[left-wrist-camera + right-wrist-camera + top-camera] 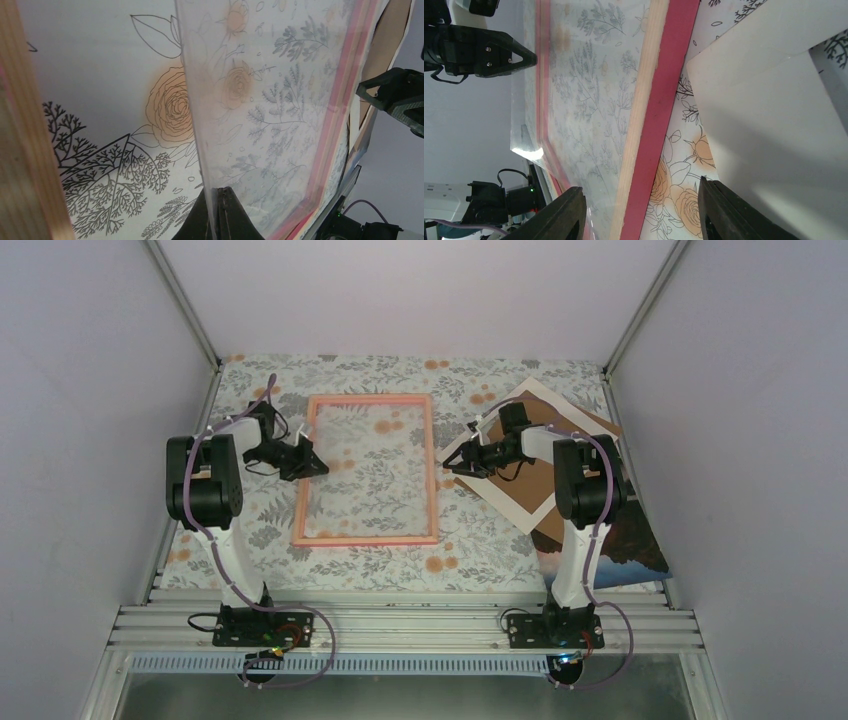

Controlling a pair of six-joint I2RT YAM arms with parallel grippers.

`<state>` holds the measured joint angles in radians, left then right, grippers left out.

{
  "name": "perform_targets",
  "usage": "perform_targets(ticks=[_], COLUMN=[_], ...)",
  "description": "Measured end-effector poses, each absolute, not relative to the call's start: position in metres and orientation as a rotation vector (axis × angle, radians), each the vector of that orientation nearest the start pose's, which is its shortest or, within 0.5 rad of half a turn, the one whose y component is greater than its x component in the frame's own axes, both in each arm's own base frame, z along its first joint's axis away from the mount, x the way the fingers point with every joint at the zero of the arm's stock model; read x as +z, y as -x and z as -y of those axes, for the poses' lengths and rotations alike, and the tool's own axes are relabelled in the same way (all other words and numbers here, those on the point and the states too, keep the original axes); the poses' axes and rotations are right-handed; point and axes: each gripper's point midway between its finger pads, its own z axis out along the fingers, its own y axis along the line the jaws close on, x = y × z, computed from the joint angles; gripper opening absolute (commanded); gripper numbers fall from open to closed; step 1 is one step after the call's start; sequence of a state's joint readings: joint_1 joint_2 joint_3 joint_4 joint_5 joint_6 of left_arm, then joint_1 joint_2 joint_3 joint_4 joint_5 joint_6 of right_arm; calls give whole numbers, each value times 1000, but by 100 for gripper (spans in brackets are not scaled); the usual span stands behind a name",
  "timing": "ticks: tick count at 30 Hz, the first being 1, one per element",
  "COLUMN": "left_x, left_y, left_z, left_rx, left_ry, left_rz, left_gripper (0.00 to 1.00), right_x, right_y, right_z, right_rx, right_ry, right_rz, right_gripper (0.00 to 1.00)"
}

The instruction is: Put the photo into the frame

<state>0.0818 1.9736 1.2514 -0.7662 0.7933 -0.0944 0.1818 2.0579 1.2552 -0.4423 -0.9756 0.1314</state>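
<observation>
The pink frame [432,470] lies flat mid-table, its clear pane [370,475] inside the rails. My left gripper [316,462] sits at the frame's left rail. In the left wrist view it [218,191] is shut on the near edge of the pane [270,115], just inside the near rail [25,150]. My right gripper [452,466] is open beside the frame's right rail. In the right wrist view its jaws [639,186] straddle that rail [659,115] without touching it. The photo [628,540] lies at the far right, mostly hidden under other sheets.
A white border mat [512,498] and a brown backing board [560,445] lie stacked over the photo at the right; the mat's corner [769,100] is close to my right gripper. Grey walls close in on both sides. A flowered cloth [470,550] covers the table.
</observation>
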Motion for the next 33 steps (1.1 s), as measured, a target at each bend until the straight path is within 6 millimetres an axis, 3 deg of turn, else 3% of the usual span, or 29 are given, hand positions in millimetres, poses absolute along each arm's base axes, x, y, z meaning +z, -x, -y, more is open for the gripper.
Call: perform_targets(ticks=[33], left_x=[42], left_y=[-370], left_z=[82], left_rx=[-1100], left_ry=[213], left_rz=[-2856], left_gripper=[2], right_x=[50], right_y=[-379], right_z=[-214], right_rx=[1443], right_ry=[294], right_rz=[-2618], right_gripper=[57])
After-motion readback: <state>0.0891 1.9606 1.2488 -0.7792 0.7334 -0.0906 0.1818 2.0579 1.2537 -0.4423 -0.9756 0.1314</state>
